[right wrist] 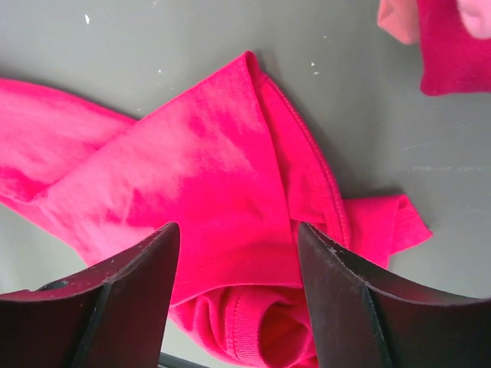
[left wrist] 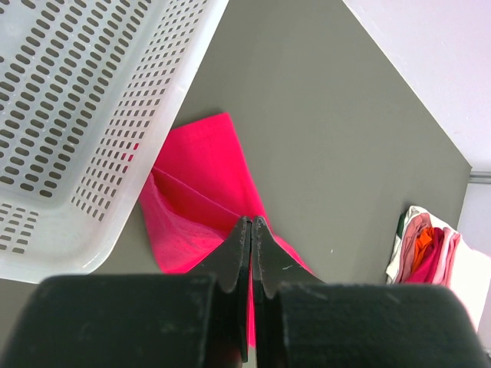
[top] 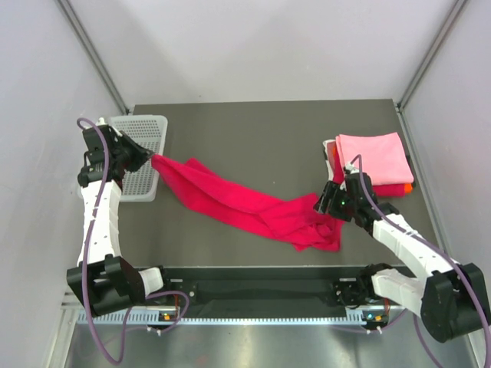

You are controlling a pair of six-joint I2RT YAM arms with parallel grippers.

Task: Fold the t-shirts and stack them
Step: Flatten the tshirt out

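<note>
Corner of the crimson t-shirt (top: 245,203) is pinched in the left pincer (left wrist: 252,224), likely for spreading; right pincer (right wrist: 238,230) gapes above the bunched end.

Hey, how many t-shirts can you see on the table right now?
At least 5: crimson t-shirt stretched mid-table; pink t-shirt, red t-shirt, orange t-shirt and white t-shirt stacked at the right edge. More may be hidden in that stack.

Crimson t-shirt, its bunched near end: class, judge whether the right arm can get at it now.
Probably yes: the right fingers stand open directly over the crimson t-shirt, with nothing between.
</note>
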